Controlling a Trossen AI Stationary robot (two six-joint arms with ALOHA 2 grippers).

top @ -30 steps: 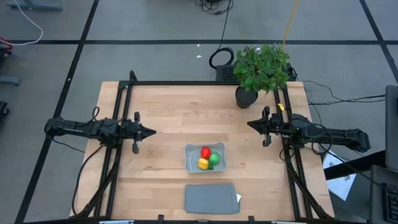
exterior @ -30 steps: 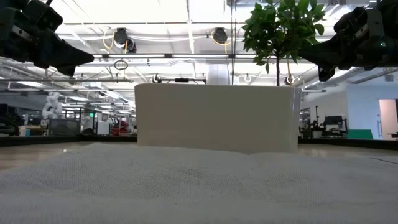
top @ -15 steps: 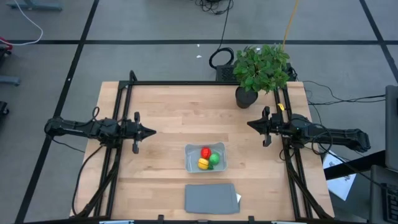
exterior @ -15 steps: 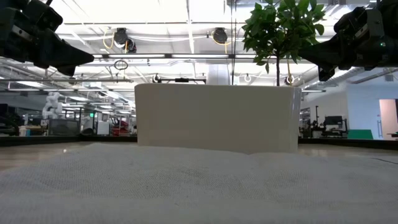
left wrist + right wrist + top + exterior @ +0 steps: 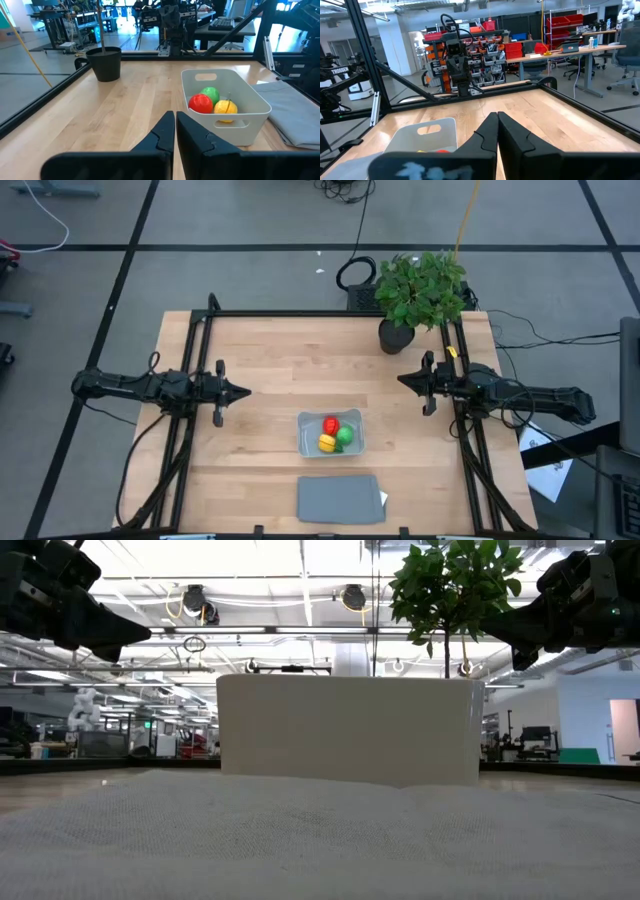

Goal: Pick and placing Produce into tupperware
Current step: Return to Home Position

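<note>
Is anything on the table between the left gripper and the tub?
Nothing visible does: only bare table lies between the left gripper and the tub. The grey cloth lies off that path, and the potted plant stands at the far edge.

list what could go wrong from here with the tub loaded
The light blue-grey rectangular plastic tub is uncovered; the flat dark grey cloth lies apart, near the front edge of the wooden table, so a knock could spill the three toy produce pieces. The leafy potted plant stands close to the right hand; a swing of that arm might clip it. The left hand waits at the table's left side.
</note>
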